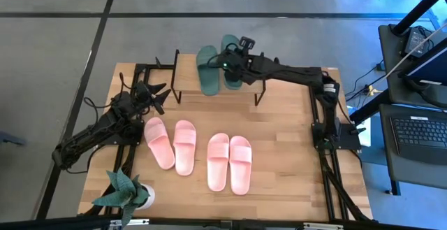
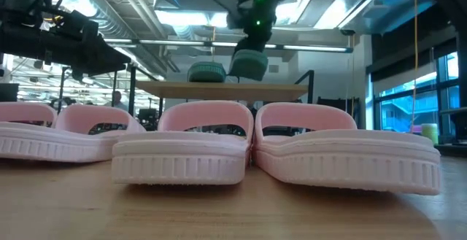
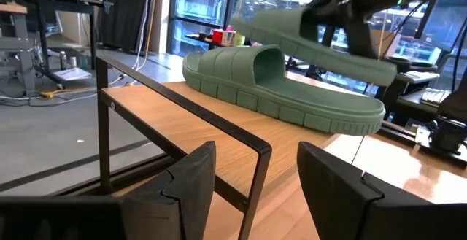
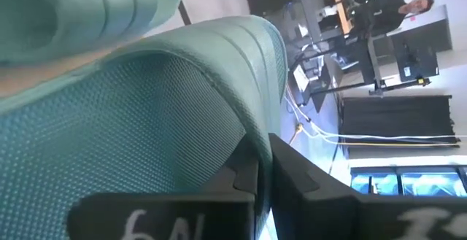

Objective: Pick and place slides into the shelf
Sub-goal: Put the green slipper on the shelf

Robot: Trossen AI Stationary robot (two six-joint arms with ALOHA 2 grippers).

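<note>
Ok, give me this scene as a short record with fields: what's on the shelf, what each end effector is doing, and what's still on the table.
shelf: one green slide lying on top
right end effector: shut on second green slide, held above the shelf
left end effector: open, empty, near the shelf's left end
pink slides: four on the table, two pairs side by side, first at
plant: table's front left corner

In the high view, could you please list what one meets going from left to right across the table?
Left gripper → first pink pair → green slide on the shelf → second pink pair → green slide held by the right gripper.
</note>
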